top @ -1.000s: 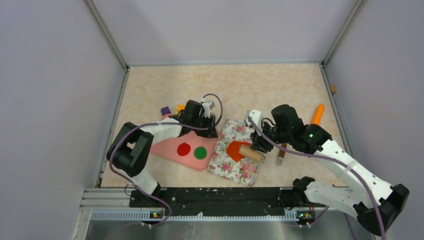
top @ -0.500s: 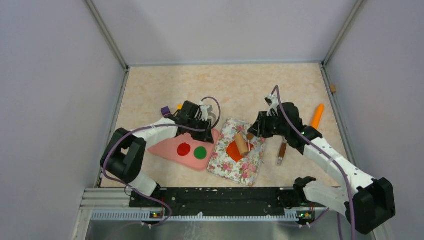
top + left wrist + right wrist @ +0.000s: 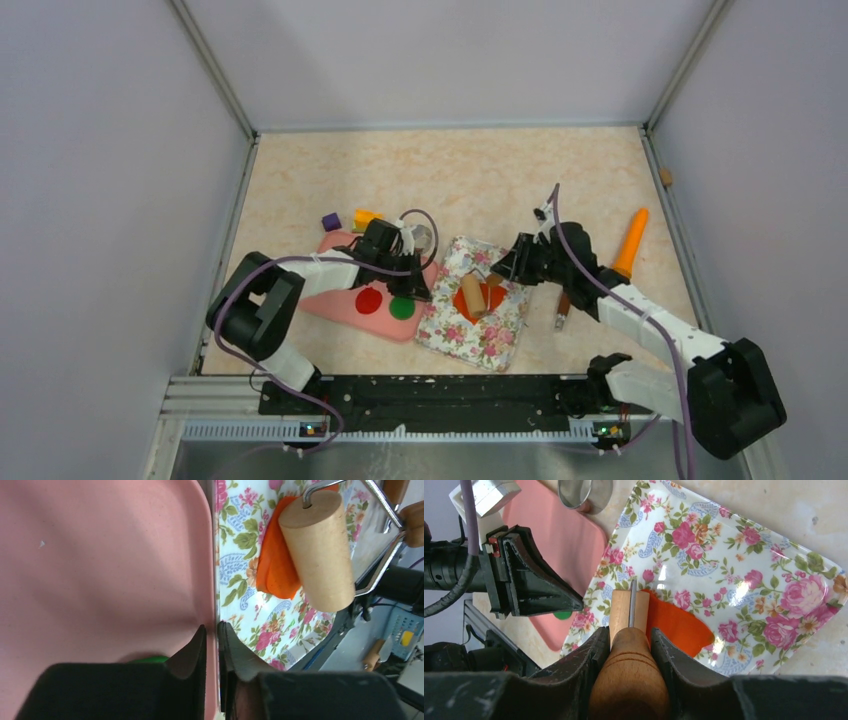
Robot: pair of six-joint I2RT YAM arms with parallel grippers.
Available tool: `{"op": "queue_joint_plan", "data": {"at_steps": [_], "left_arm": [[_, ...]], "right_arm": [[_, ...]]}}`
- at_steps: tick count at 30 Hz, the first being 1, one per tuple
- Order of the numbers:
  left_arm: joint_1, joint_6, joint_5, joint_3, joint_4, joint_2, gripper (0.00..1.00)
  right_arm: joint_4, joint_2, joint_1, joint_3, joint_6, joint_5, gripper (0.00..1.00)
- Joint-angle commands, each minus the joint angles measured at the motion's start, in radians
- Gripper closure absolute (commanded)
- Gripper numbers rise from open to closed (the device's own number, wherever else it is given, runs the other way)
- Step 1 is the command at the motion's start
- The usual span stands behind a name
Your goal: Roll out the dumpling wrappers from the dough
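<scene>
— So where does the dough sit?

— Soft orange-red modelling-clay dough (image 3: 679,625) lies flattened on the glossy floral tray (image 3: 774,595), with the pale wooden roller (image 3: 317,550) at its left edge. The right gripper (image 3: 629,640) is clamped on the roller's turned wooden handle.

— And the hazard?

— Most likely the roller runs off the clay toward the left gripper (image 3: 210,632). Its black fingers stand nearly together just beside the tray, over the rim of the pink plastic board (image 3: 100,555); whether they pinch that rim cannot be told. A hard push could also slide the tray into the board, where a red disc wrapper (image 3: 369,299) and a green disc wrapper (image 3: 402,307) lie.
</scene>
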Motion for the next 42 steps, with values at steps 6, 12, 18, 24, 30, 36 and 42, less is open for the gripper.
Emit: {"op": "queue_joint_plan", "data": {"at_steps": [6, 12, 18, 24, 30, 36, 42], "left_arm": [[-0.023, -0.100, -0.079, -0.045, 0.096, 0.068, 1.00], [-0.022, -0.119, -0.092, -0.039, 0.121, 0.084, 1.00], [-0.016, -0.127, -0.110, -0.023, 0.098, 0.078, 1.00], [0.034, -0.085, -0.063, 0.079, -0.020, 0.023, 0.78], [0.059, 0.028, -0.025, 0.177, -0.125, -0.129, 0.55], [0.024, 0.374, 0.042, 0.136, -0.041, -0.375, 0.50], [-0.146, 0.814, 0.060, 0.127, 0.000, -0.521, 0.47]], "right_arm": [[0.157, 0.038, 0.145, -0.122, -0.218, 0.177, 1.00], [0.193, 0.082, 0.246, -0.156, -0.186, 0.187, 1.00], [0.289, 0.082, 0.288, -0.148, -0.159, 0.098, 1.00], [0.213, 0.015, 0.243, 0.058, -0.206, -0.223, 1.00], [-0.058, -0.071, 0.208, 0.242, -0.412, -0.319, 1.00], [-0.269, -0.041, 0.103, 0.419, -0.693, -0.483, 1.00], [-0.325, -0.055, 0.102, 0.496, -0.934, -0.485, 1.00]]}}
